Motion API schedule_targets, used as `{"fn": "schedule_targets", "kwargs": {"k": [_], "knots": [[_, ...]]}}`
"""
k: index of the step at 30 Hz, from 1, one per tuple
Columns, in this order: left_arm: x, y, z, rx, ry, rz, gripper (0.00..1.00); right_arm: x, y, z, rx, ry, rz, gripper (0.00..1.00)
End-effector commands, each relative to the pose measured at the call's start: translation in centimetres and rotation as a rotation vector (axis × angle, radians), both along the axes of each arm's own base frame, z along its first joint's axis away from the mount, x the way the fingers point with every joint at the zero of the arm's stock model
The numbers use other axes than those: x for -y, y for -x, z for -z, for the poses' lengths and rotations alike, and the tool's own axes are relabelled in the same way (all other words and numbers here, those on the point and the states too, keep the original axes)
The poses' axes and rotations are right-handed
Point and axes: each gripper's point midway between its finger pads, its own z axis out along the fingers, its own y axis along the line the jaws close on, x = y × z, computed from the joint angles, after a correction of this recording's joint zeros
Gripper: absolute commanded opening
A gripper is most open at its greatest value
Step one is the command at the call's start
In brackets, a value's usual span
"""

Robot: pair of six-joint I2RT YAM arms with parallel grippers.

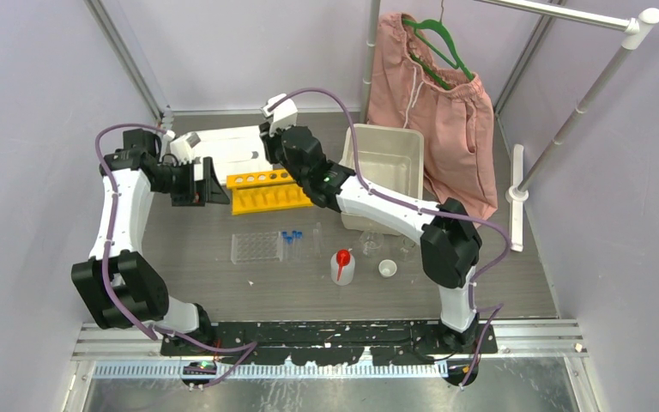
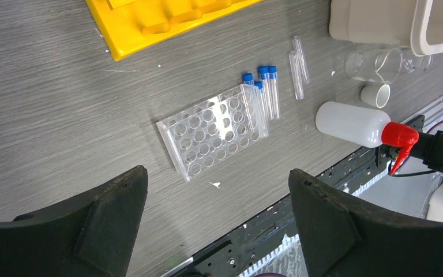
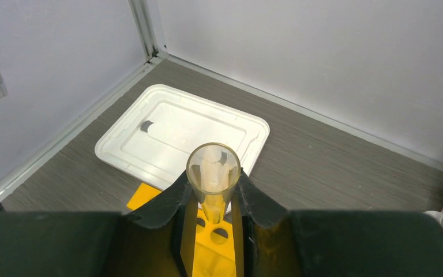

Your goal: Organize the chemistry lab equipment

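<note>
One clear tube (image 3: pixel 213 167) is being pinched between the jaws of the right gripper (image 3: pixel 213 196), over the far edge of the desk (image 1: pixel 223 283), left of centre. It is being held steeply, its open mouth turned up at the wrist camera and its lower end pointing down at the holes of the yellow rack (image 3: pixel 210 254). The rack's long axis is running roughly along the far edge.

The left gripper (image 2: pixel 219 225) is being held just beside the rack's left end, its jaws spread with nothing between them.

At mid-desk a grid rack (image 2: pixel 213 130) is lying flat. The capped tubes (image 2: pixel 265 89) are lying just beside its right side, blue caps pointing to the far edge. Nearer the near edge, a bottle (image 1: pixel 342 266) is standing with its red spout up, and a cup (image 1: pixel 387 269) is standing near it on the right. Some glassware (image 1: pixel 377 245) is standing just beyond them.

The desk is grey wood-grain, and it is being enclosed by pale lilac walls (image 1: pixel 43 103). A white lid (image 3: pixel 179 135) is lying at the far left corner, and a beige bin (image 1: pixel 386 163) is standing at the far edge, right of centre. Pink shorts (image 1: pixel 433 112) are hanging beyond it.

Only the right wrist view is showing the grip on the tube. The left wrist view is showing two uncapped tubes (image 2: pixel 299 66) lying flat beside the capped ones.
</note>
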Motion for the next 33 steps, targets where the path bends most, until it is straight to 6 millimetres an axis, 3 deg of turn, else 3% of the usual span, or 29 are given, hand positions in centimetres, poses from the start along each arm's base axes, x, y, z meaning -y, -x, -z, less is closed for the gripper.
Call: {"fn": "schedule_targets", "kwargs": {"k": [1, 15, 33], "knots": [[-0.2, -0.8, -1.0, 0.047, -0.011, -0.009, 0.91, -0.2, -0.6, -3.1, 0.136, -0.068, 0.014, 0.01], [-0.2, -0.4, -0.7, 0.049, -0.017, -0.01, 0.89, -1.4, -0.5, 2.8, 0.055, 0.023, -0.035, 0.01], [-0.2, 0.0, -1.0, 0.063, -0.024, 0.004, 0.88, -1.6, -0.7, 7.3, 0.003, 0.101, -0.036, 0.01]]}}
